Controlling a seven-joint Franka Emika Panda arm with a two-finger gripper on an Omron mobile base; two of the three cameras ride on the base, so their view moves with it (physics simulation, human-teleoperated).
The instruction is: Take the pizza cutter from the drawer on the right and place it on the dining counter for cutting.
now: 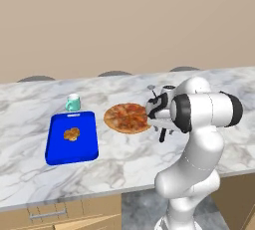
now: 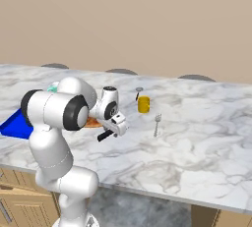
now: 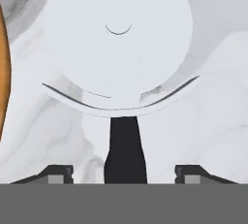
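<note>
Tool (image 3: 124, 172) fingers spread apart, clear of the pizza cutter (image 3: 118, 58), which lies on the marble table (image 1: 124, 159) just beside the pizza (image 1: 127, 118).

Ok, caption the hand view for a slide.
Open pincer above the pizza cutter on the marble dining counter.

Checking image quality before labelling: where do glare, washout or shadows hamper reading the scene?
Hand view: the pizza cutter wheel is washed out against the pale dining counter; only its black handle stands out. Left base view: soft shadow beside the blue tray. Right base view: sharp.
</note>
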